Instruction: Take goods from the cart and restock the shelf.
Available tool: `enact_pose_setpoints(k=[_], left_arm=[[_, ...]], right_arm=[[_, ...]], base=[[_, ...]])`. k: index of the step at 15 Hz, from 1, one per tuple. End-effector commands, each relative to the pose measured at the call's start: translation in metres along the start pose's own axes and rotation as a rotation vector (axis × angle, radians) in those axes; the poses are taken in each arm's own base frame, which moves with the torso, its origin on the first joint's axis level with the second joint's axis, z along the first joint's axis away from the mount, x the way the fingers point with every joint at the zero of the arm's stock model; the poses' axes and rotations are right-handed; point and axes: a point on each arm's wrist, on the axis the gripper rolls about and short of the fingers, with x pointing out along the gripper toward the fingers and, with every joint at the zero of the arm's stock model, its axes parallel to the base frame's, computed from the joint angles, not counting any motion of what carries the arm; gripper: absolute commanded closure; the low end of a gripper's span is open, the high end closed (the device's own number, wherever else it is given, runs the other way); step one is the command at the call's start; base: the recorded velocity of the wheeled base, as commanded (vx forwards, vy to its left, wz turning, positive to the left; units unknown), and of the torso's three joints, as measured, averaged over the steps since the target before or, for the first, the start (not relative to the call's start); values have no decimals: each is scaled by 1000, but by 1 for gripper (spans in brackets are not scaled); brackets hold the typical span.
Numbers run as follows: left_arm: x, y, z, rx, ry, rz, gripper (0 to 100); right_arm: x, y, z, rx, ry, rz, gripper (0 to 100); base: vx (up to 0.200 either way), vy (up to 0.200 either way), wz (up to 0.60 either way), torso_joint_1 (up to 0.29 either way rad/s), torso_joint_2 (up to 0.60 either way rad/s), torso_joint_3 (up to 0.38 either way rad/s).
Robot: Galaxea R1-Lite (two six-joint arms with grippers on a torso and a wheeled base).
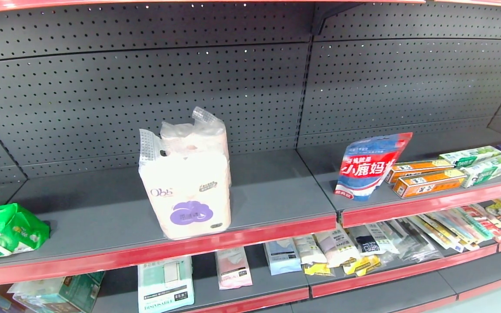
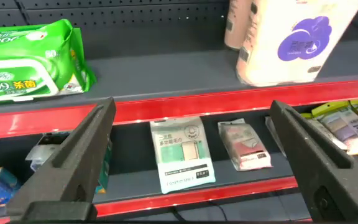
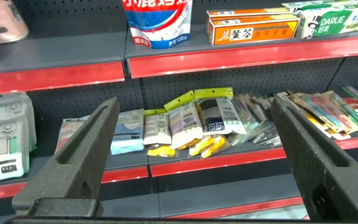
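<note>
A white pack of tissue rolls (image 1: 187,182) with a purple label stands upright near the front edge of the grey shelf (image 1: 272,191); its lower part (image 2: 291,43) also appears in the left wrist view. My left gripper (image 2: 194,168) is open and holds nothing, facing the shelf's red front edge below the pack. A red and blue pouch (image 1: 370,165) leans on the neighbouring shelf section, seen again as the pouch (image 3: 157,22) in the right wrist view. My right gripper (image 3: 194,168) is open and holds nothing, facing the lower shelf under that pouch.
A green wet-wipe pack (image 1: 2,230) lies at the shelf's left end. Orange boxes (image 1: 426,177) and green-white boxes (image 1: 481,163) line the right section. The lower shelf holds flat packets (image 1: 165,284), hanging-style sachets (image 3: 197,121) and toothbrush packs (image 1: 450,226). Bare shelf lies either side of the tissue pack.
</note>
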Motion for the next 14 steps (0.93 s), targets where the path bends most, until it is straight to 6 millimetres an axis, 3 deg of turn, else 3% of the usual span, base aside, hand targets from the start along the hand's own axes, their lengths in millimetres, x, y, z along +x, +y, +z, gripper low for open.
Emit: enact_pose_setpoints(k=[1, 7, 14], left_arm=[[0, 0, 0, 0, 2, -1, 0], [0, 0, 0, 1, 2, -6, 0], [0, 0, 0, 6, 2, -7, 0]], right_arm=[[0, 0, 0, -1, 0, 1, 0], [0, 0, 0, -6, 0, 1, 0], [0, 0, 0, -6, 0, 2, 0]], base=[[0, 0, 0, 0, 0, 0], [0, 0, 0, 0, 0, 0], [0, 0, 600, 4, 4, 4]])
